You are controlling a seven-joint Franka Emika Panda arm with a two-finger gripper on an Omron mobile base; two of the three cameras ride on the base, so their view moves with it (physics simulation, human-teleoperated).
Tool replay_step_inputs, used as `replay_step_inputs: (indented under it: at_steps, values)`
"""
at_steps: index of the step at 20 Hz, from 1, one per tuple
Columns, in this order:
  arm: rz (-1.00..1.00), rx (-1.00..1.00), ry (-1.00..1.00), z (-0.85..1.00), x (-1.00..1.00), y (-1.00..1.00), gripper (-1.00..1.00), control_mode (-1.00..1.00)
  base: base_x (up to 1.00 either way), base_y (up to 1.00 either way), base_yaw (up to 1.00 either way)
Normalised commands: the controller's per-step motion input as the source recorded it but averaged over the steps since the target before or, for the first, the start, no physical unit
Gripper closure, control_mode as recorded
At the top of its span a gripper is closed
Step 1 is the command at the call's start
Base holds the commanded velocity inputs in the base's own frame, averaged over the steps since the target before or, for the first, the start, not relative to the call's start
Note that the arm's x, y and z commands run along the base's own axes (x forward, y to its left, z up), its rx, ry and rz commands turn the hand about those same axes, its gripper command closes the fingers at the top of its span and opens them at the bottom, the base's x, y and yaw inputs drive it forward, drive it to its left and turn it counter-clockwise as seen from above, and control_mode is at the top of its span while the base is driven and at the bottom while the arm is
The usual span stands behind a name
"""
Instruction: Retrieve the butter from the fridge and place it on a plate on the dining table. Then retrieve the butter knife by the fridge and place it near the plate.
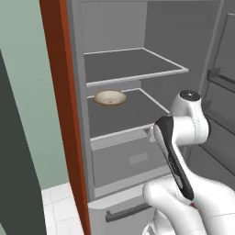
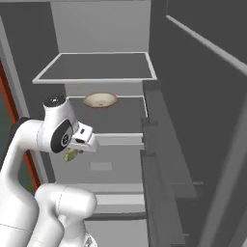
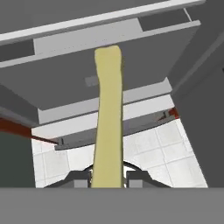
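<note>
One stick of butter point(image 3: 107, 118) sat clamped between my nearly closed fingers point(image 3: 107, 180) | hand was just outside the open fridge point(image 1: 117, 73), below its middle shelf | step: retrieval seemingly done | next: back clear, carry it to the plate on the dining table.

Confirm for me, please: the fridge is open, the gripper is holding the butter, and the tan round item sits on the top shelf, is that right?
Not quite. The fridge is open and the gripper is shut on the butter, as the hand view shows. But the tan round item sits on the second shelf down, not the top shelf; the left base view shows this plainly.
</note>
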Motion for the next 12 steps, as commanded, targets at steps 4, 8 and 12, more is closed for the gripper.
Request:
replay_step_inputs:
  at_steps: [4, 8, 12]
  values:
    - [0.00, 0.00, 0.00, 0.00, 0.00, 0.00, 1.00, 1.00, -0.98, 0.24, -0.46]
    - [0.00, 0.00, 0.00, 0.00, 0.00, 0.00, 1.00, 1.00, -1.00, 0.11, -0.60]
    - [0.00, 0.00, 0.00, 0.00, 0.00, 0.00, 1.00, 1.00, -1.00, 0.03, -0.66]
